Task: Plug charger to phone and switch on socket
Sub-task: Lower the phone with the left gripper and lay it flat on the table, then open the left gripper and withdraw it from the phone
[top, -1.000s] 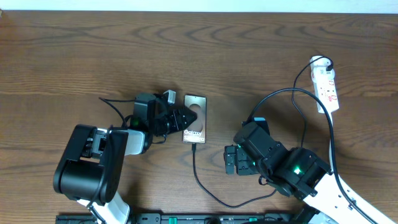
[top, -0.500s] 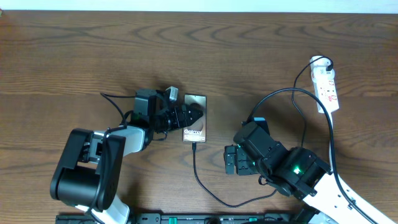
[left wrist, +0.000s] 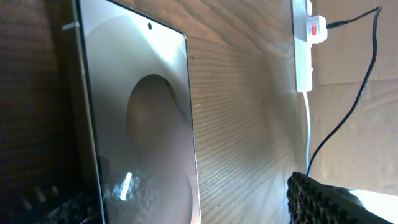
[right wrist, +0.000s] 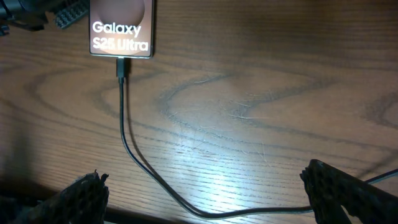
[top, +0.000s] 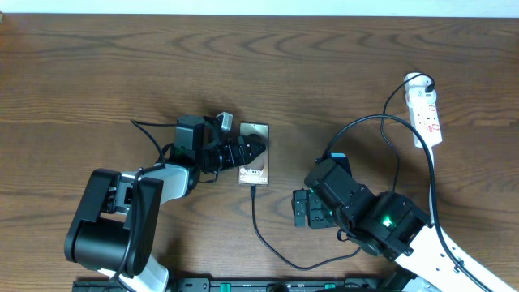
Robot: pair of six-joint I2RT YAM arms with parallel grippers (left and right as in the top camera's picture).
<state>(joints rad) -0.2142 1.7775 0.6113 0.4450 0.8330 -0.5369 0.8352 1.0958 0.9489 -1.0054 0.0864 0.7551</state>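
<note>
Spreading apart since a second ago, the left gripper's (top: 247, 151) jaws are now standing wide at the phone's (top: 258, 170) left edge, and the left arm (top: 122, 219) is sitting a little nearer the desk's (top: 97, 73) middle than before. The phone itself is lying where it was.

The desk is carrying everything. The right arm (top: 389, 223) is reaching in from the near right corner, its gripper (top: 298, 208) hanging just right of the phone with jaws spread and nothing between them but bare wood and a stretch of cable.

The phone is lying flat, face up, a little left of the desk's centre, its "Galaxy" lettering toward the near edge. In the left wrist view one pad (left wrist: 336, 202) is standing clear of the phone's side, with wood showing between.

The socket (top: 426, 109) is lying by the far right corner, along the right edge.

The charger (top: 259, 231) is running from the socket's far end, looping behind the right arm, curving along the near edge, then rising to the phone, where its tip (right wrist: 122, 66) is meeting the near short edge.
</note>
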